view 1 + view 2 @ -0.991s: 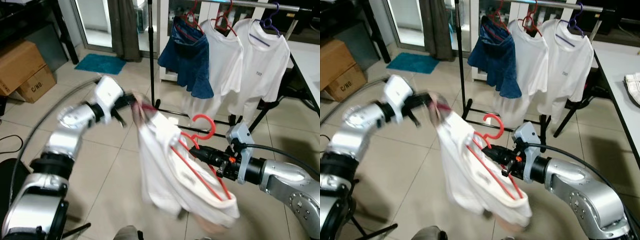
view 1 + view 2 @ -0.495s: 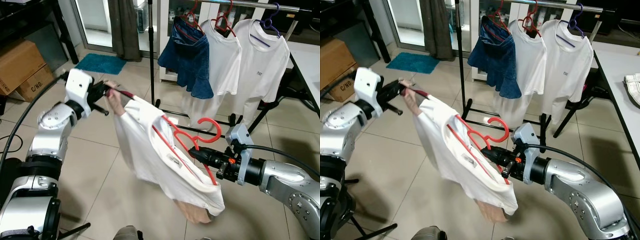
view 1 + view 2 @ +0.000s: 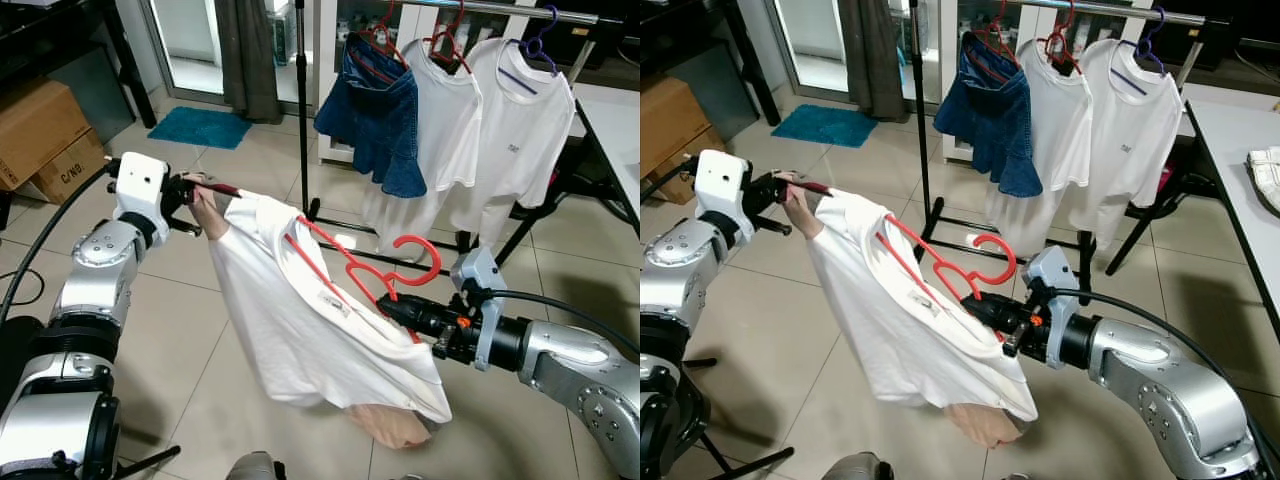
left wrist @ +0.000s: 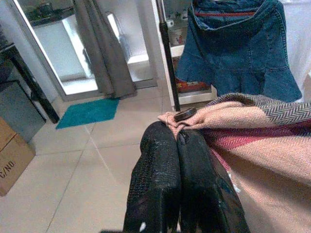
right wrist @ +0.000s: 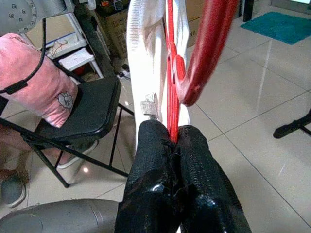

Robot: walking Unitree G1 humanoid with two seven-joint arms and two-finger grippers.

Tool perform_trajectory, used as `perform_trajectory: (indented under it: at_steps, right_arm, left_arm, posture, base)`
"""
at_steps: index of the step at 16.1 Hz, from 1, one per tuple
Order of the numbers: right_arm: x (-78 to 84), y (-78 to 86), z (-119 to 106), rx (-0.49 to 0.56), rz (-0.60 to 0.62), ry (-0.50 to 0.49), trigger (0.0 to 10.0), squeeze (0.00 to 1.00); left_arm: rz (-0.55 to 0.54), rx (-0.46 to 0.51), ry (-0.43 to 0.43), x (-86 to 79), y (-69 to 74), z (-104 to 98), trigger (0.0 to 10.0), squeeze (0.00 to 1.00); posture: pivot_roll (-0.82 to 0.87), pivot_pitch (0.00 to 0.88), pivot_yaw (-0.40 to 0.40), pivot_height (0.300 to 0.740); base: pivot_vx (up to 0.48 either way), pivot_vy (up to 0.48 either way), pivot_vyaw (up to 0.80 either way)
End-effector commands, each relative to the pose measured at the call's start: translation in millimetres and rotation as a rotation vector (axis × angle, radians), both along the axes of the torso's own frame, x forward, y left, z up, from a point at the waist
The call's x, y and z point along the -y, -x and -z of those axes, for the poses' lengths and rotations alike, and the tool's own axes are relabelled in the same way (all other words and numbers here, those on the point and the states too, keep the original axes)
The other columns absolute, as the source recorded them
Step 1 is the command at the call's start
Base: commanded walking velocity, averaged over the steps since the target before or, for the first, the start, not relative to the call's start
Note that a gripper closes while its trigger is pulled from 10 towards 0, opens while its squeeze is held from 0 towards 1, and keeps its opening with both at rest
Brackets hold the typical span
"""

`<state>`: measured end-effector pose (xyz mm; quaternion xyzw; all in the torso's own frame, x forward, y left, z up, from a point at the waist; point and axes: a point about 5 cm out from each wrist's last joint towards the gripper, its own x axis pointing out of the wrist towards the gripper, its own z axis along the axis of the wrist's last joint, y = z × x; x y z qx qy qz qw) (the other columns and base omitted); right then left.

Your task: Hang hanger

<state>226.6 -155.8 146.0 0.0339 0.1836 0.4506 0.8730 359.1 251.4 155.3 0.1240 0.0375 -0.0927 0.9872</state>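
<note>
Right gripper (image 3: 392,310) clamped red hanger (image 3: 345,268) inside white T-shirt (image 3: 300,330); left gripper (image 3: 190,186) pinched patterned sleeve end, stretched mid-air, well short of clothes rail (image 3: 500,8) (already crowded). Advice: keep hook upright, lift toward rail's free end.

Rail (image 3: 500,8) crowded: denim skirt (image 3: 378,115), two white shirts (image 3: 490,130); floor (image 3: 230,160) open.

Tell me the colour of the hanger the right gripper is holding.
Red. The hanger shows best in the right wrist view, pinched by the right gripper.
</note>
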Motion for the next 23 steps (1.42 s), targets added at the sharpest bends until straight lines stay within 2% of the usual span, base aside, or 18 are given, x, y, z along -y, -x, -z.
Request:
perform_trajectory:
  at_steps: [1, 2, 4, 7, 9, 10, 11, 12, 13, 14, 16, 18, 19, 20, 22, 23]
  right_arm:
    - [0.0, 1.0, -2.5, 0.015, -0.006, 0.010, 10.0, 0.00]
    - [0.6, 0.0, -1.7, 0.012, 0.005, 0.014, 10.0, 0.00]
    - [3.2, -3.4, 0.4, -0.006, 0.047, 0.015, 10.0, 0.00]
    - [3.8, -7.8, -1.3, 0.009, 0.100, -0.008, 10.0, 0.00]
    - [3.2, -13.0, -3.2, 0.059, 0.154, -0.008, 10.0, 0.00]
    - [3.3, -20.8, -4.2, 0.088, 0.251, -0.011, 10.0, 0.00]
    - [2.7, -22.9, -4.5, 0.089, 0.276, -0.017, 10.0, 0.00]
    - [-0.2, -27.9, -5.9, 0.082, 0.327, -0.048, 10.0, 0.00]
    - [-1.0, -28.7, -6.3, 0.080, 0.335, -0.055, 10.0, 0.00]
    - [-2.9, -28.7, -6.9, 0.076, 0.332, -0.072, 10.0, 0.00]
    - [-3.6, -27.9, -6.4, 0.087, 0.318, -0.062, 10.0, 0.00]
    - [-0.5, -28.7, -6.5, 0.125, 0.341, -0.031, 10.0, 0.00]
    - [-1.0, -29.7, -7.5, 0.129, 0.354, -0.032, 10.0, 0.00]
    - [-2.0, -33.1, -7.7, 0.111, 0.408, -0.043, 10.0, 0.00]
    - [-3.4, -38.9, -4.8, 0.075, 0.498, -0.055, 10.0, 0.00]
    - [-6.0, -42.7, -2.4, 0.052, 0.554, -0.061, 10.0, 0.00]
  left_arm:
    - [0.005, 0.006, 0.025, 0.5, -1.7, -4.2, 10.0, 0.00]
    - [0.087, 0.001, 0.052, 9.9, -0.2, -4.2, 10.0, 1.00]
    - [0.184, -0.006, 0.067, 18.6, 3.5, -5.3, 10.0, 1.00]
    - [0.250, -0.019, 0.062, 19.2, 10.1, -8.2, 10.0, 1.00]
    - [0.255, -0.018, 0.058, 16.4, 13.9, -10.0, 10.0, 1.00]
    - [0.261, -0.020, 0.054, 14.0, 19.9, -11.4, 10.0, 1.00]
    - [0.263, -0.026, 0.052, 13.0, 22.8, -11.4, 10.0, 1.00]
    - [0.219, -0.063, 0.077, 6.1, 28.3, -6.9, 10.0, 1.00]
    - [0.200, -0.071, 0.088, 3.8, 29.0, -5.6, 10.0, 1.00]
    - [0.116, -0.069, 0.117, -7.0, 27.8, -3.9, 10.0, 1.00]
    - [0.044, -0.056, 0.145, -17.2, 26.8, -4.5, 10.0, 1.00]
    - [0.057, -0.066, 0.098, -17.4, 26.3, -7.1, 10.0, 1.00]
    - [0.102, -0.084, 0.100, -8.3, 26.5, -5.6, 10.0, 1.00]
    - [0.202, -0.131, 0.127, 16.3, 28.6, 1.6, 10.0, 1.00]
    - [0.322, -0.183, 0.158, 53.4, 33.6, 15.5, 10.0, 1.00]
    - [0.393, -0.205, 0.166, 77.7, 37.5, 24.4, 10.0, 1.00]
  posture:
    - [0.09, 0.019, 0.019, 0.740]
    - [0.10, 0.020, 0.020, 0.740]
    - [0.10, 0.020, 0.023, 0.740]
    - [0.10, 0.021, 0.030, 0.740]
    - [0.10, 0.020, 0.035, 0.740]
    - [0.10, 0.022, 0.037, 0.740]
    - [0.11, 0.023, 0.037, 0.740]
    - [0.11, 0.024, 0.036, 0.740]
    - [0.11, 0.026, 0.034, 0.740]
    - [0.11, 0.027, 0.033, 0.740]
    - [0.11, 0.027, 0.034, 0.740]
    - [0.11, 0.027, 0.038, 0.740]
    - [0.10, 0.026, 0.042, 0.740]
    - [0.10, 0.024, 0.048, 0.740]
    - [0.09, 0.019, 0.053, 0.740]
    - [0.08, 0.017, 0.056, 0.740]
  base:
    - [0.000, 0.000, 0.00]
    - [0.000, 0.000, 0.00]
    - [0.000, 0.000, 0.00]
    - [0.000, 0.000, 0.00]
    - [0.000, 0.000, 0.00]
    - [0.000, 0.000, 0.00]
    - [0.000, 0.000, 0.00]
    - [0.000, 0.000, 0.00]
    - [0.000, 0.000, 0.00]
    - [0.000, 0.000, 0.00]
    - [0.000, 0.000, 0.00]
    - [0.000, 0.000, 0.00]
    - [0.000, 0.000, 0.00]
    - [0.000, 0.000, 0.00]
    - [0.000, 0.000, 0.00]
    - [0.000, 0.000, 0.00]
